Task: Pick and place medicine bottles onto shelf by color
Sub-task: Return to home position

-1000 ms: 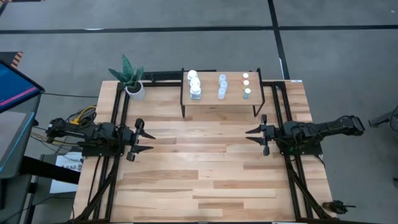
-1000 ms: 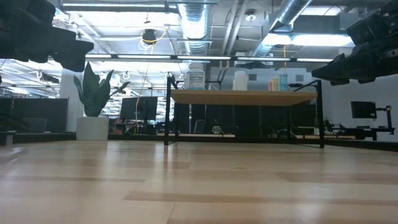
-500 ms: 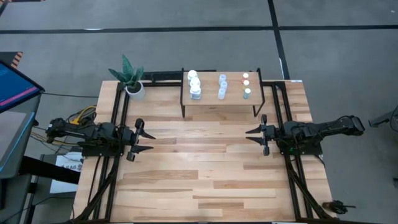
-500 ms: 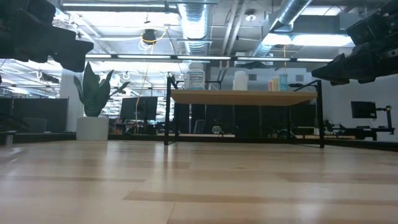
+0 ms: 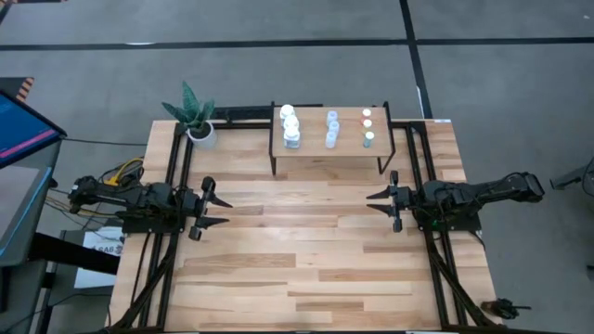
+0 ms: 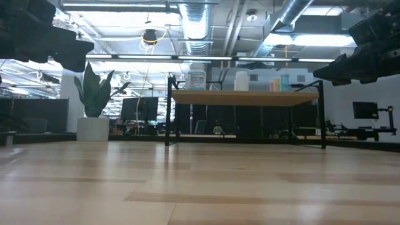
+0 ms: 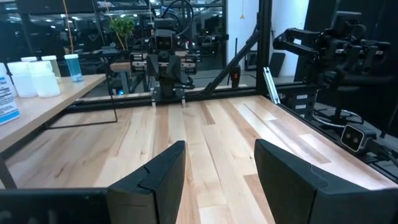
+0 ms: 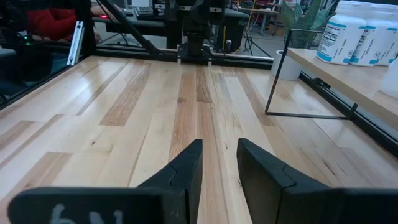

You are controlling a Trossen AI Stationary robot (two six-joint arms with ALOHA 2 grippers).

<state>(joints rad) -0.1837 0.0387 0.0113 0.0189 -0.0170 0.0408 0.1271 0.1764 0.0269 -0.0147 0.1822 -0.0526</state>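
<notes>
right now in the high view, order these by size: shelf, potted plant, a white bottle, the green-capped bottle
1. shelf, largest
2. potted plant
3. white bottle
4. green-capped bottle, smallest

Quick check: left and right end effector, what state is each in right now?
Left end effector: open, holding nothing, over the table's left side.
Right end effector: open, holding nothing, over the table's right side.

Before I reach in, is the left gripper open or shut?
Open. The left gripper shows its two fingers apart in the left wrist view, wooden table visible between them.
</notes>
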